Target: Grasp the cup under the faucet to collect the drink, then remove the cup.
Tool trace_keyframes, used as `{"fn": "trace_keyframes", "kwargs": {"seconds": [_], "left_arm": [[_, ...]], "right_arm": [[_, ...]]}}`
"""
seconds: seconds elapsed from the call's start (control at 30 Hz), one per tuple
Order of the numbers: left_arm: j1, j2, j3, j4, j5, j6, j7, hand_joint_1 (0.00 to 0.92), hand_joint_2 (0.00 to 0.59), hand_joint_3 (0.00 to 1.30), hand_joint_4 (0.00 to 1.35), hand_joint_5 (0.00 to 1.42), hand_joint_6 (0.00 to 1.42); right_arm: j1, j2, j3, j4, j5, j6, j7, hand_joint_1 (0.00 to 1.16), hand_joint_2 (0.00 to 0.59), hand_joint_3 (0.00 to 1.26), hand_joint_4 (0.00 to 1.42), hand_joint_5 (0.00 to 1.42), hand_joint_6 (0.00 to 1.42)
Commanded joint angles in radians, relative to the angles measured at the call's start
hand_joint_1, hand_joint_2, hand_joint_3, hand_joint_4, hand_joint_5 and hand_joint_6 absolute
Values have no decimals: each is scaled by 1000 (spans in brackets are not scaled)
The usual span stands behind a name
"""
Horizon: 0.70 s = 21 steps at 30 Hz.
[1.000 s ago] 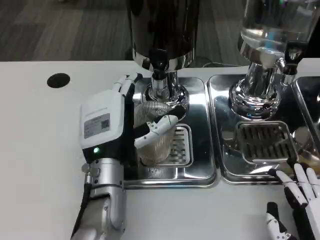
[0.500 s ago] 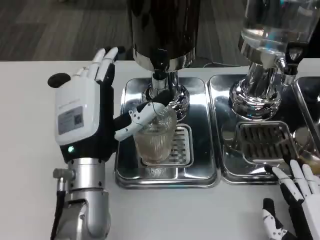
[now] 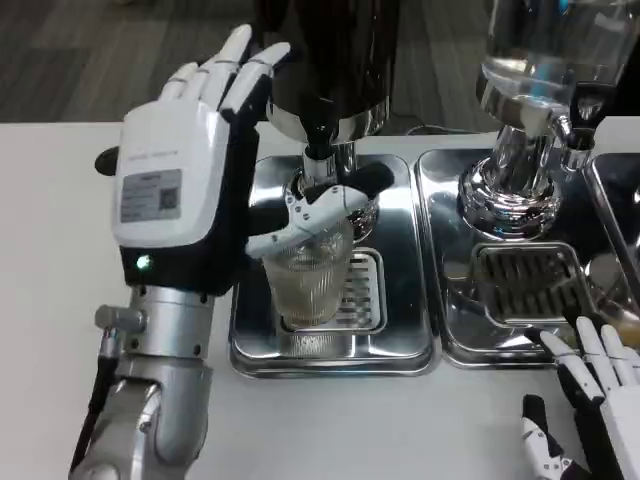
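A ribbed clear cup (image 3: 310, 285) stands on the grate of the left steel drip tray (image 3: 330, 362), directly below the black faucet (image 3: 320, 128) of the dark dispenser (image 3: 330, 50). My left hand (image 3: 190, 190) is raised to the left of the cup with its fingers spread upward. Its thumb (image 3: 310, 215) reaches across just above the cup's rim, in front of the faucet base, and the hand holds nothing. At the lower right edge my right hand (image 3: 590, 400) rests with its fingers apart and nothing in it.
A second dispenser (image 3: 545, 60) with a clear tank stands at the right over its own steel tray (image 3: 520, 275). A black hole (image 3: 103, 160) in the white table peeks out behind my left hand. Bare table lies along the front.
My left hand has let go of the cup, opened, and risen with its fingers spread upward. The cup stays under the faucet. The right hand has barely moved.
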Motion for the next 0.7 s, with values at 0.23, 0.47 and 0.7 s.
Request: {"fn": "trace_keyframes", "kwargs": {"seconds": [0.23, 0.47, 0.7], "left_arm": [[-73, -17, -15, 7, 46, 79, -159, 0, 61, 398, 172, 317, 257], [-30, -21, -8, -24, 71, 62, -110, 0, 78, 560, 405, 558, 345], [11, -16, 6, -40, 72, 40, -66, 0, 93, 689, 570, 725, 424]], "right_arm": [[33, 0, -9, -19, 12, -11, -11, 222, 500, 187, 11, 0, 83], [34, 0, -7, -22, 13, -14, -6, 229, 502, 187, 11, 0, 83], [39, 1, -6, -30, 10, -9, -3, 237, 510, 187, 11, 0, 83]]}}
